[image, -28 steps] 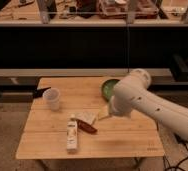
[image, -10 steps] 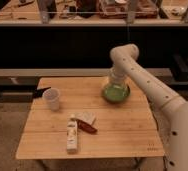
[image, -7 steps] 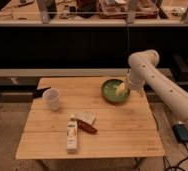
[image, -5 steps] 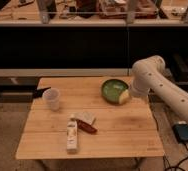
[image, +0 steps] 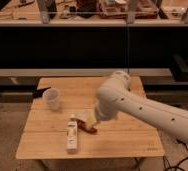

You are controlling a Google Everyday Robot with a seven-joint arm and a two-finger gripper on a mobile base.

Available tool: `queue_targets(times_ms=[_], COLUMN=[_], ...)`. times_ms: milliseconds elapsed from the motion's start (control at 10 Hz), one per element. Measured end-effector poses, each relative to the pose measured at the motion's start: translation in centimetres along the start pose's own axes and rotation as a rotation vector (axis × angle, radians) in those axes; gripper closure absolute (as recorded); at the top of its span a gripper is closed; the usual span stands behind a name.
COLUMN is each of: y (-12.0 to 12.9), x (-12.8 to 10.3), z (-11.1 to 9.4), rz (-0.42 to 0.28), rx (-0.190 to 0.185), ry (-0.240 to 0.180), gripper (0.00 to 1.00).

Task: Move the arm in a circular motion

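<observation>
On the near left of the wooden table (image: 52,145) lies a white bottle (image: 72,139), with a red packet (image: 89,129) just right of it. The arm (image: 137,107) reaches in from the near right across the table's middle. The gripper (image: 89,120) hangs over the packet. A clear cup (image: 52,98) stands far left.

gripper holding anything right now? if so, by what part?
Cannot tell. The arm sweeps well above the table, and its bulk hides the gripper near the packet. No hold on anything shows.
</observation>
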Motion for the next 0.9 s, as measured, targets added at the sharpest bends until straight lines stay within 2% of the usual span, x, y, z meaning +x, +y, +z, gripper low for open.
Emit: queue_targets(times_ms=[200,300,400,500,600,700,800,900], y=[-6.6,-10.4,-12.4,-14.8,-16.1,-15.9,-13.9,-9.5], x=[0.9,2.3,3.5,5.8,8.4,13.2,16.3,19.9], z=[-0.4,-0.6,-0.6,-0.5,-0.3,0.6,1.4,2.5], rz=[-0.108,-0.167,-0.196,-0.226,-0.246,-0.247,-0.229,-0.187], rx=[0.056,0.096,0.12,0.146,0.156,0.147,0.119,0.062], ry=[0.012,0.02,0.024,0.034,0.044,0.064,0.074,0.084], gripper=[0.2,0.2,0.2,0.2,0.2,0.2,0.2,0.2])
